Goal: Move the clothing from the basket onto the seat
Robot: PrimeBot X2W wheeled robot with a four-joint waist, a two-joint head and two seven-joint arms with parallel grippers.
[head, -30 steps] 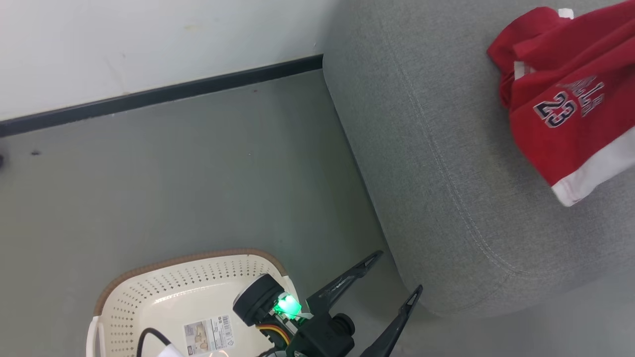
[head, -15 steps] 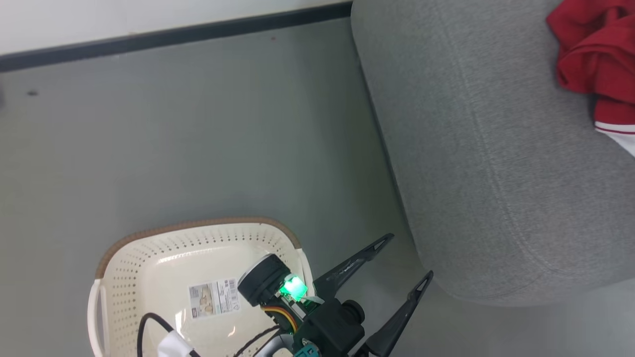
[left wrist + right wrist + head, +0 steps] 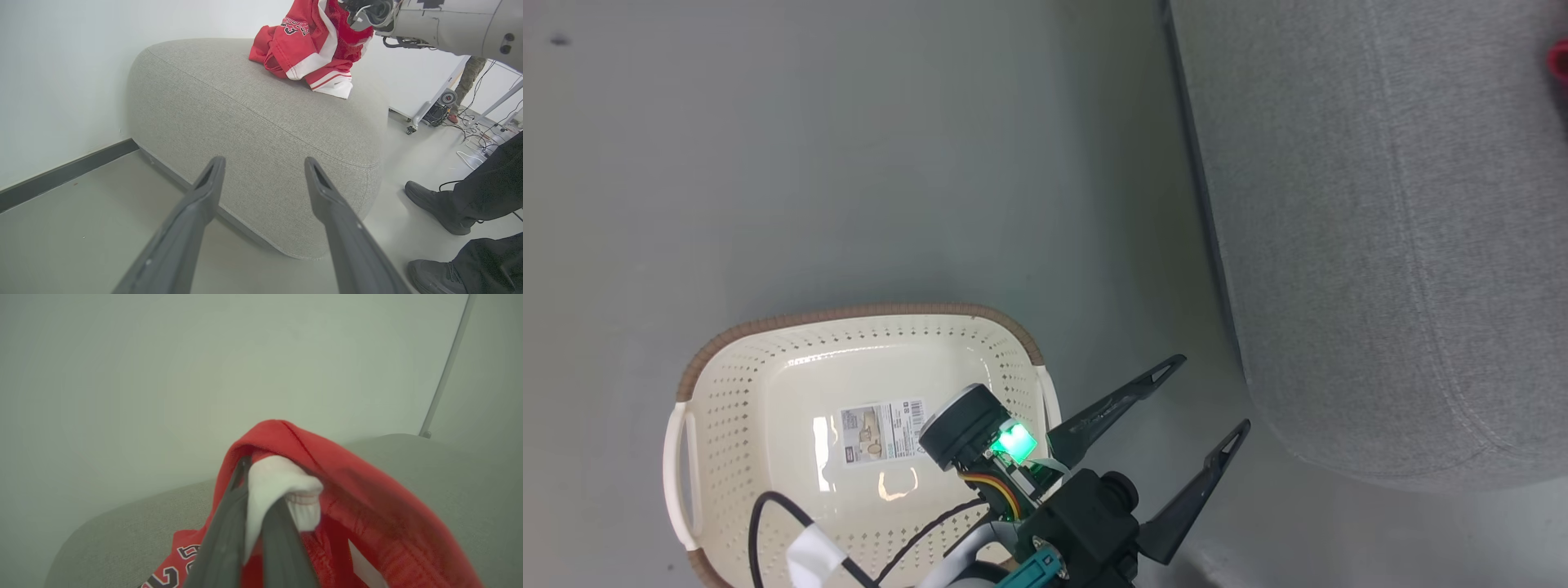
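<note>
Red clothing point(image 3: 316, 61) lies heaped on the grey seat point(image 3: 261, 114), "23" jersey point(image 3: 286, 43) w/ white hem on the near side. R claw point(image 3: 258, 479) is clamped on a white-edged fold of it, held up above the cushion. L claw point(image 3: 1213, 392) is spread wide over the floor point(image 3: 849, 163) btwn seat & basket point(image 3: 768, 367). Basket sits on the floor, sticker point(image 3: 882, 429) on its bottom.
</note>
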